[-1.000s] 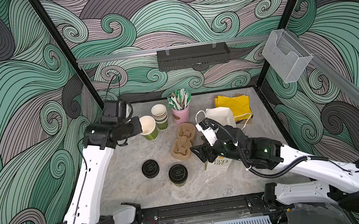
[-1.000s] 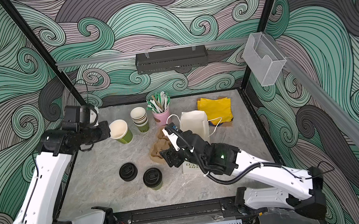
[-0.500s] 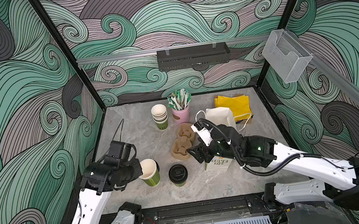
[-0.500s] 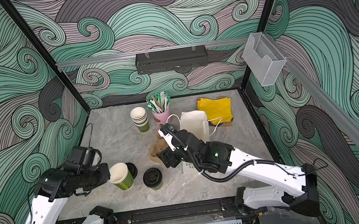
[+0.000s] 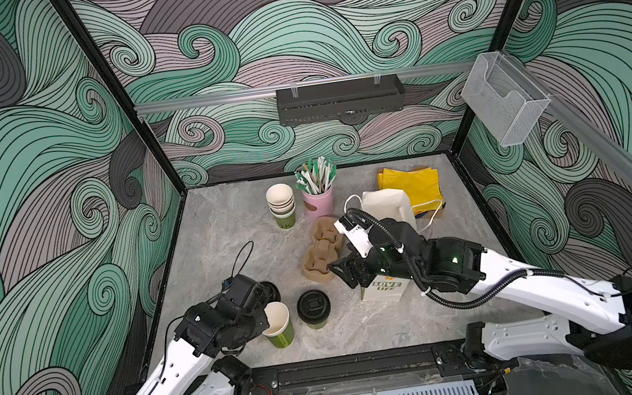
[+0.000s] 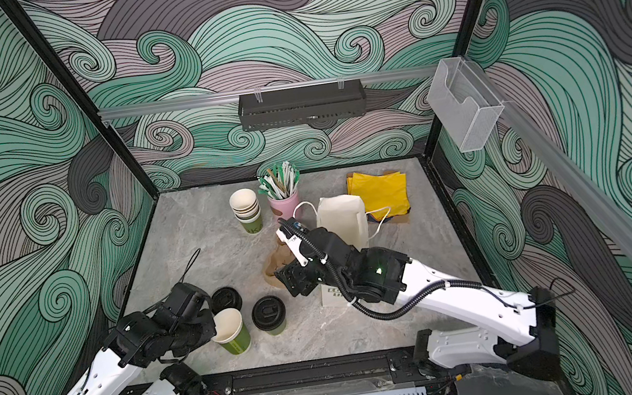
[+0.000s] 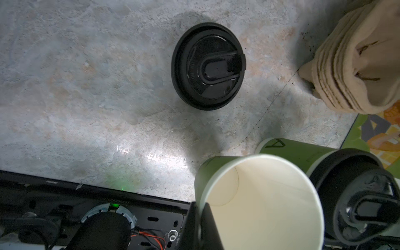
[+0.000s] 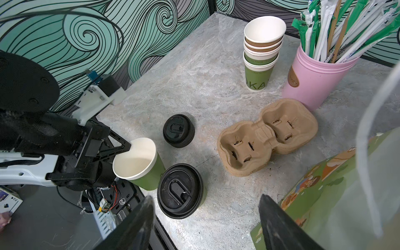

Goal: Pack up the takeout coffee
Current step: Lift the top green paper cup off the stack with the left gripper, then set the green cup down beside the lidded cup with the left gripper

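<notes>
A grey, marble-patterned tabletop (image 5: 235, 235) fills the floor of a booth papered in green and mauve waves. The right arm (image 5: 527, 282), white with black joints, reaches in from the front right corner toward the middle. The right jaws stand wide apart with nothing between them. The left arm (image 5: 163, 379) comes in from the front left corner.

A white paper bag with cord handles (image 5: 384, 205) stands right of centre toward the back edge. A stack of yellow paper napkins (image 5: 413, 185) lies just behind it, near the back right corner. A white item lettered "LOVE LIFE" (image 5: 385, 287) sits largely hidden under the right arm.

A nested stack of brown pulp cup carriers (image 5: 320, 252) lies at the centre. Behind it, by the back edge, stand a pink plastic cup of wrapped straws (image 5: 319, 202) and a stack of spare paper cups (image 5: 282, 207).

Near the front edge, left of the middle, an open olive-green paper cup (image 5: 280, 325) leans slightly. The left jaws are clamped on its rim, one finger inside the cream wall. Whether its base touches the tabletop cannot be told. A second olive-green cup under a black sip lid (image 5: 313, 308) stands upright just beside it, on the side toward the centre. A loose black round plastic lid (image 6: 226, 299) lies flat just behind the open cup.
</notes>
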Motion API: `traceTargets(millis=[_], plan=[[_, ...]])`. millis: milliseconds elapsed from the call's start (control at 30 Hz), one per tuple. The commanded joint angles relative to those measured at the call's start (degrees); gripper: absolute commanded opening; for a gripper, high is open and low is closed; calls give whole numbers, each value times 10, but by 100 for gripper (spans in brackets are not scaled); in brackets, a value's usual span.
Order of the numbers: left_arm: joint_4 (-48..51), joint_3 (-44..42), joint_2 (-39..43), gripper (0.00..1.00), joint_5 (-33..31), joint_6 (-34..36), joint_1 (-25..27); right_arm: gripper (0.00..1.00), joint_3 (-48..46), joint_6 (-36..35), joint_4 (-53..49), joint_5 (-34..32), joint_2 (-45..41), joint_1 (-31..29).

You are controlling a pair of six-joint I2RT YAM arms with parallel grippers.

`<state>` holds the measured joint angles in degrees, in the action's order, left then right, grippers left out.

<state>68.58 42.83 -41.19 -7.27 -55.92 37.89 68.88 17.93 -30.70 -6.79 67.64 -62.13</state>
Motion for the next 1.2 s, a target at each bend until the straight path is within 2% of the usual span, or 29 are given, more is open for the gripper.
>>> traceTargets(millis=[0,200,333,767,900,1033,1100,1167], plan=[[-46,-6,-9,0,-56,-19,36,77,17,-7,-5,5,4,2],[-53,-4,-48,0,-113,-32,107,77,19,-7,-8,8,5,2],[-44,-8,-63,2,-129,-48,127,77,18,-7,-9,8,6,1],[-16,-4,-49,34,-118,-67,131,77,15,-4,-9,8,5,2],[24,49,-32,42,-153,-69,132,78,17,-4,-8,8,5,2],[51,98,-17,42,-224,-67,131,78,19,-3,-8,11,9,2],[54,107,-16,48,-254,-66,119,78,20,-2,-8,11,12,2],[50,107,-32,52,-250,-48,87,78,20,0,-7,12,15,2]])
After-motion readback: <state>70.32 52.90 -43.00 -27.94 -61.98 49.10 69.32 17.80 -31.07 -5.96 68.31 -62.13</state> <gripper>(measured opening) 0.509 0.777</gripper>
